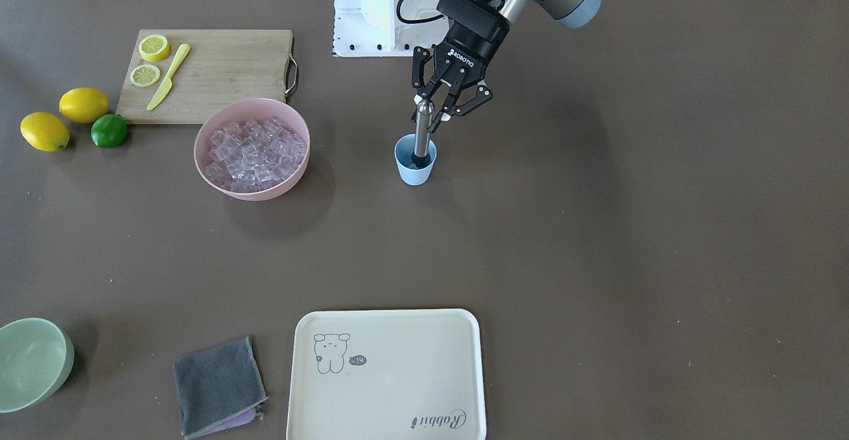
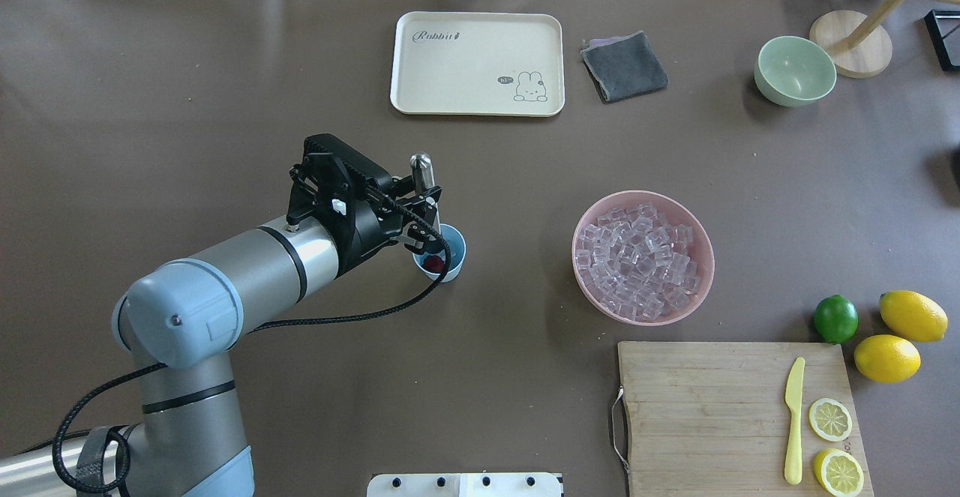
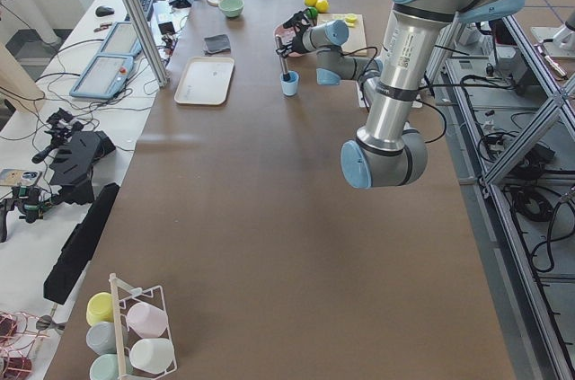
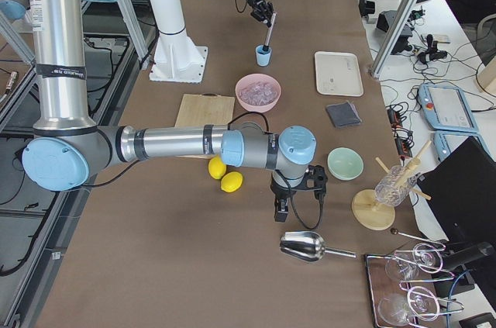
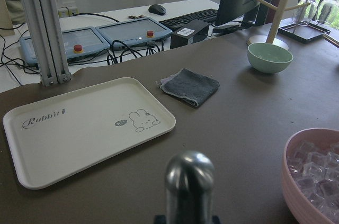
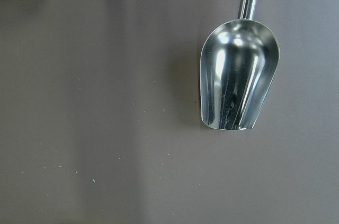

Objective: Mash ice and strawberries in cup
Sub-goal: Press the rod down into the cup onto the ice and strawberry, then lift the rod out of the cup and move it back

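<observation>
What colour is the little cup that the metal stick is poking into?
The cup is light blue. The exterior front-facing view shows it best.

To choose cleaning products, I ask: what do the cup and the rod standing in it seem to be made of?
The cup looks like plastic: light blue, matte, evenly coloured. The rod looks like metal, probably steel: grey, shiny, with a bright highlight on its rounded top.
</observation>
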